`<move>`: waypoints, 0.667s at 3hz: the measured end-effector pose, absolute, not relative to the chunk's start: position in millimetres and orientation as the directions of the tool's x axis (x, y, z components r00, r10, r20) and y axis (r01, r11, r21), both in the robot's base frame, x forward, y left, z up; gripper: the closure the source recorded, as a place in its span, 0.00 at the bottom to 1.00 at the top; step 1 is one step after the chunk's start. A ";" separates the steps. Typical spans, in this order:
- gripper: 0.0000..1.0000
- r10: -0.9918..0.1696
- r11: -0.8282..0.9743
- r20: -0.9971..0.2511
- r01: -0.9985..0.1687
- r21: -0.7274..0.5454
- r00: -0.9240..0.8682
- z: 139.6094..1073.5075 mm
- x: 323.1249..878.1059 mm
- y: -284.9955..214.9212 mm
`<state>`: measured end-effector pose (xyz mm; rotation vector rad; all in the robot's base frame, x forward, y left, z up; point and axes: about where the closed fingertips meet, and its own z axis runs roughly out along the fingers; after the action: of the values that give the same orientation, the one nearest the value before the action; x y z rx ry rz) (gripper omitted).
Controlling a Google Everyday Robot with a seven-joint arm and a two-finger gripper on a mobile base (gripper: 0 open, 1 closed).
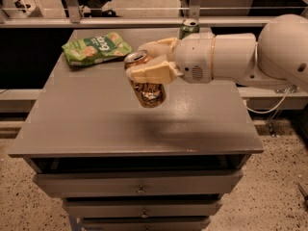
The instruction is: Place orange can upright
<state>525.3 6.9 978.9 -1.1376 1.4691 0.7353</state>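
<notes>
The orange can [148, 91] is orange-bronze with pale markings and a silver pull-tab top. It hangs above the middle of the grey table [96, 124], near upright and tilted slightly, its top towards the back left. My gripper [147, 67] comes in from the right and is shut on the can's upper part. Its cream fingers [150, 72] wrap the can from the front and back. The can's bottom is clear of the tabletop, with its shadow below.
A green snack bag [95, 46] lies at the table's back left. A green can [188, 29] stands at the back, behind my arm. Drawers run below the table's front edge. A rail and a floor gap lie behind the table.
</notes>
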 end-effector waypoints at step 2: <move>1.00 -0.191 0.206 -0.960 -0.948 -0.242 0.204 955.6 519.0 12.1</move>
<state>519.0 12.1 955.6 -1.2545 1.2572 0.7907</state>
